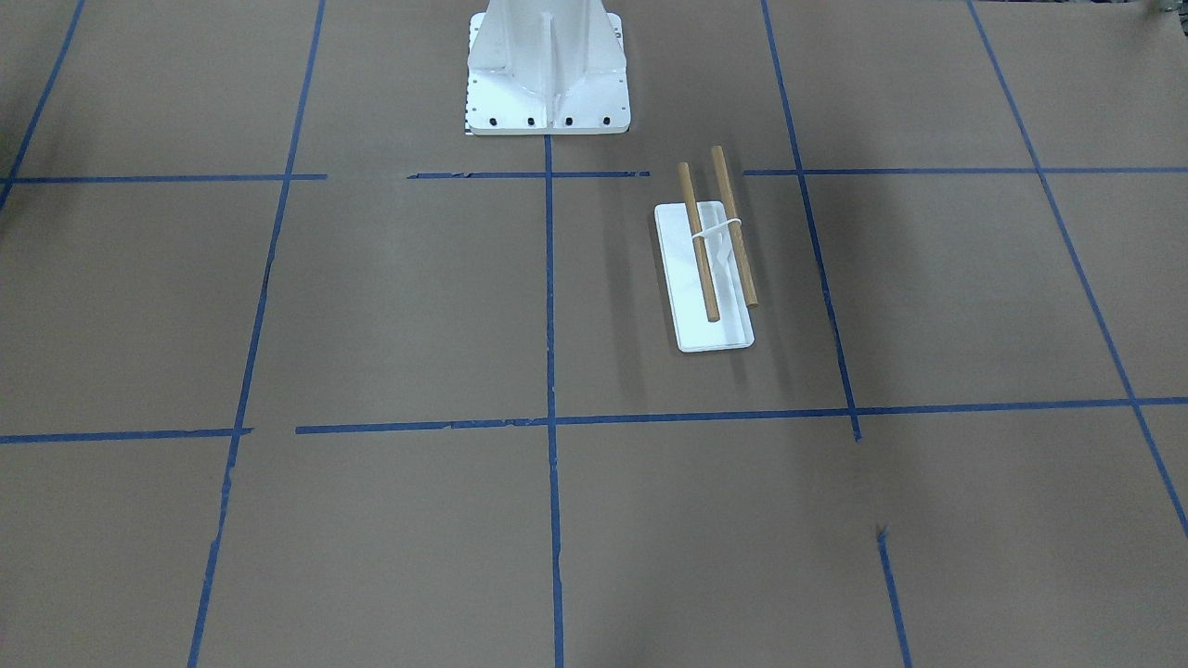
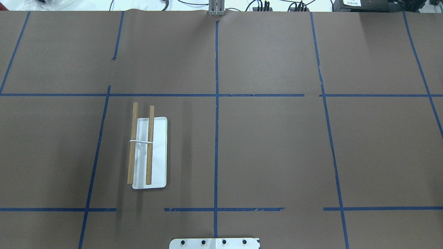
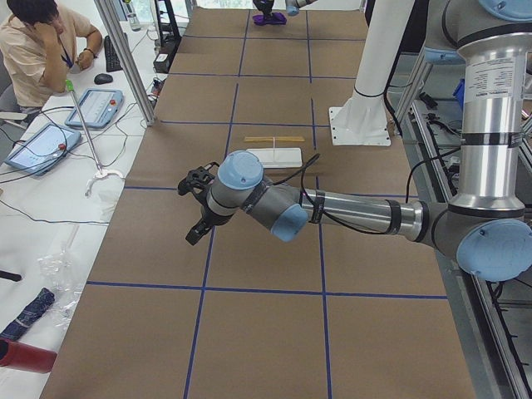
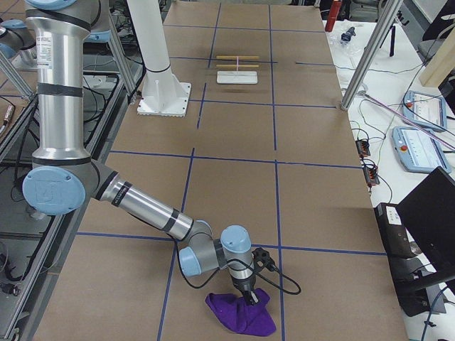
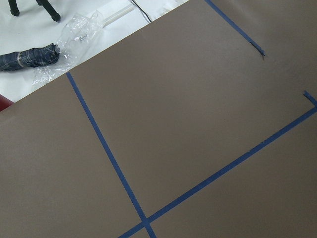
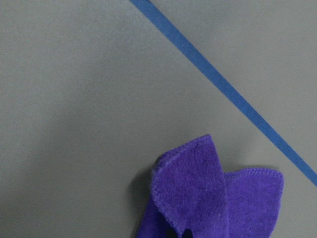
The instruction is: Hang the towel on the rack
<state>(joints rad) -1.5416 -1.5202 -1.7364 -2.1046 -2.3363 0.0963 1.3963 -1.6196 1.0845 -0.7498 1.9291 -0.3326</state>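
Note:
The rack (image 1: 705, 278) is a white base with two wooden rods side by side, on the brown table; it also shows in the overhead view (image 2: 157, 152) on the left half. The purple towel (image 4: 242, 316) lies bunched on the table at the far right end, and fills the bottom of the right wrist view (image 6: 213, 198). My right gripper (image 4: 249, 297) points down onto the towel; it is nearly shut. My left gripper (image 3: 191, 208) hovers over bare table at the left end, far from the rack; I cannot tell its state.
The white robot base (image 1: 546, 74) stands at the table's middle near edge. Blue tape lines (image 2: 216, 103) grid the table. An operator (image 3: 37, 41) sits beyond the table's far side beside tablets (image 3: 37, 145). A folded umbrella (image 5: 29, 57) lies off the table.

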